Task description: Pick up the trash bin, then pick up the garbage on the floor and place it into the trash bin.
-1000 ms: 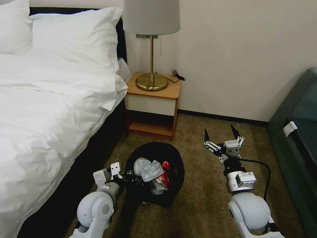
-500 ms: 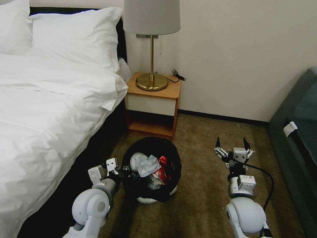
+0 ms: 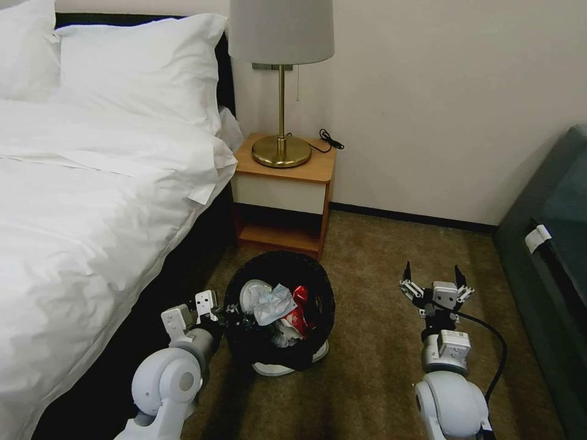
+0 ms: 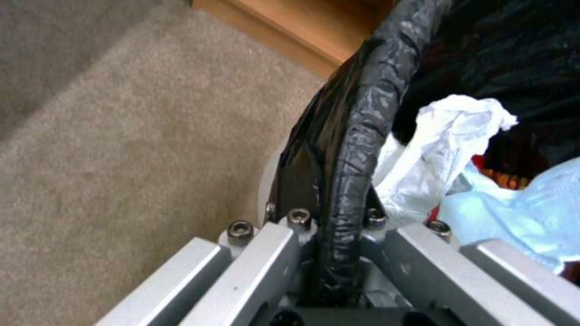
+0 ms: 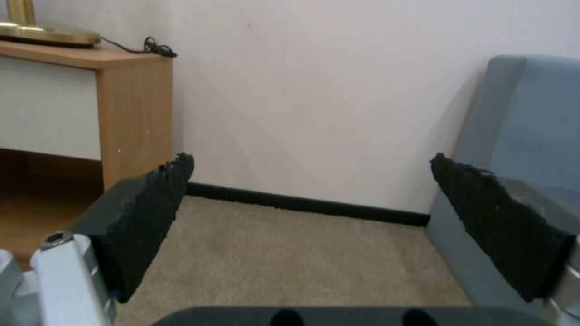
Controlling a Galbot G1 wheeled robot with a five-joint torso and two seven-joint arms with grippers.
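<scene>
One left gripper [image 4: 338, 226] clamps trash bin [image 3: 278, 275] rim.

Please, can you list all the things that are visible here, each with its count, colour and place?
trash bin: one, black, on the carpet before the nightstand, its rim gripped by the left gripper.
garbage: several pieces, white crumpled tissues and red wrappers, inside the trash bin.
white object: one, on the carpet under the bin's near edge; what it is I cannot tell.
nightstand: one, wood and white, against the wall beside the bed.
lamp: one, brass with a grey shade, on the nightstand.
bed: one, white linen and pillows, at the left.
sofa: one, dark grey-green, at the right.
left gripper: shut on the bin's rim.
right gripper: open, above the carpet.
</scene>
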